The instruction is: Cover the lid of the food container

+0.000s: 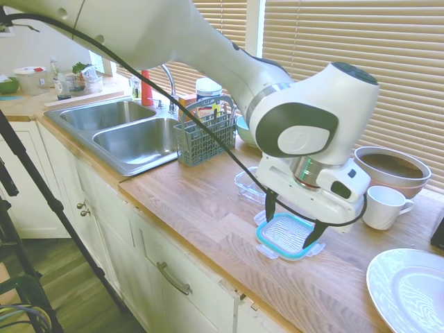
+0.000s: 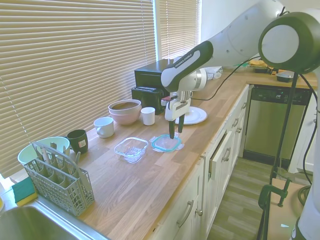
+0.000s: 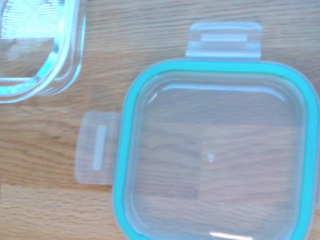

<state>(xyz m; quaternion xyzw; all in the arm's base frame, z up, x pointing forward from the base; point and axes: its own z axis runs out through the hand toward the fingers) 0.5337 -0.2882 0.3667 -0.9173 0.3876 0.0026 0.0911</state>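
The lid (image 1: 283,236), clear with a teal rim and snap tabs, lies flat on the wooden counter, and it fills most of the wrist view (image 3: 215,155). The food container (image 2: 131,148), a small clear square tub, stands empty just beside it, toward the sink; one corner shows in the wrist view (image 3: 35,50). In the first exterior view the tub (image 1: 246,186) is partly behind the arm. My gripper (image 1: 293,220) hangs open low over the lid, one finger on each side of it, holding nothing. From the other side the gripper (image 2: 175,131) stands just above the lid (image 2: 166,143).
A white plate (image 1: 409,288) lies near the counter's front edge past the lid. A white mug (image 1: 381,207) and pink bowl (image 1: 390,170) stand behind. A grey utensil basket (image 1: 203,139) and the sink (image 1: 118,132) lie beyond the tub. A dark mug (image 2: 77,141) stands by the blinds.
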